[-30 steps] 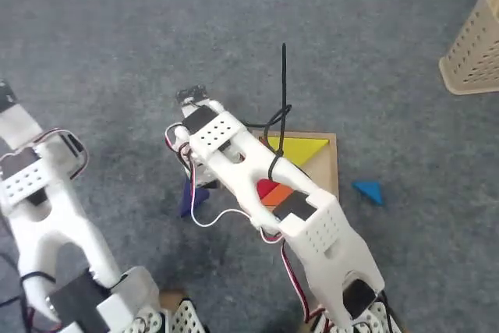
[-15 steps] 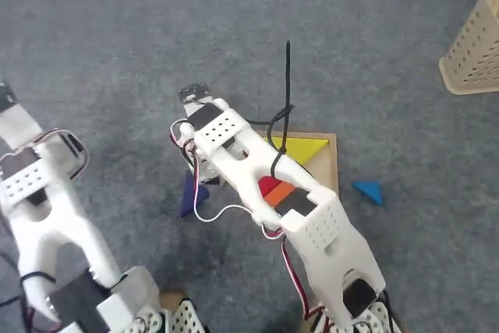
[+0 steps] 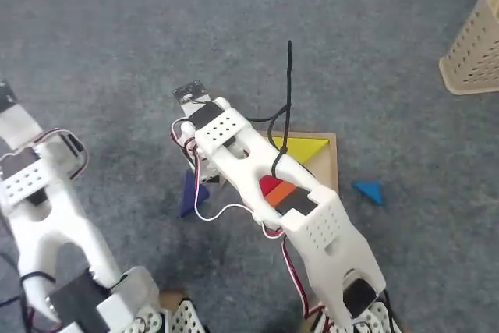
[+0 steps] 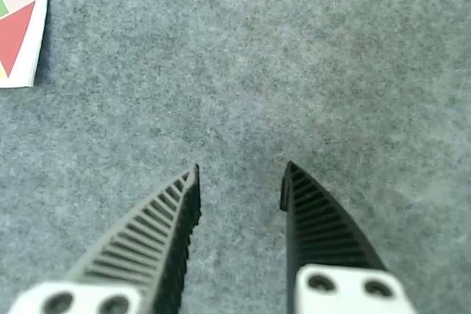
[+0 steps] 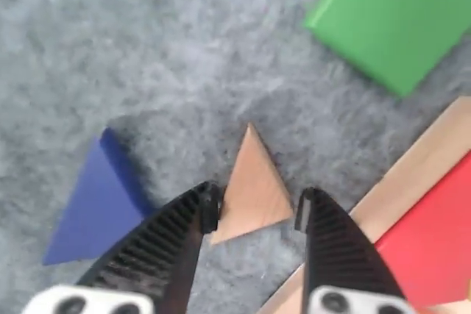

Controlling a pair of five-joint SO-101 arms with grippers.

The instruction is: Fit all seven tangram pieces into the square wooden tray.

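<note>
Blue: one dark triangle (image 3: 189, 191), one light triangle (image 3: 368, 191).

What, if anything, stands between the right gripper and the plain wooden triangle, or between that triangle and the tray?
Nothing visible. The right gripper has its jaws open on either side of the wooden triangle; only carpet lies between that triangle and the tray. The dark blue triangle lies on its other side.

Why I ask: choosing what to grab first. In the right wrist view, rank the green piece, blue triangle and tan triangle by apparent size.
1. Green piece: largest, though cut off by the picture's edge.
2. Blue triangle: clearly smaller than the green.
3. Tan triangle: somewhat smaller than the blue one.
</note>
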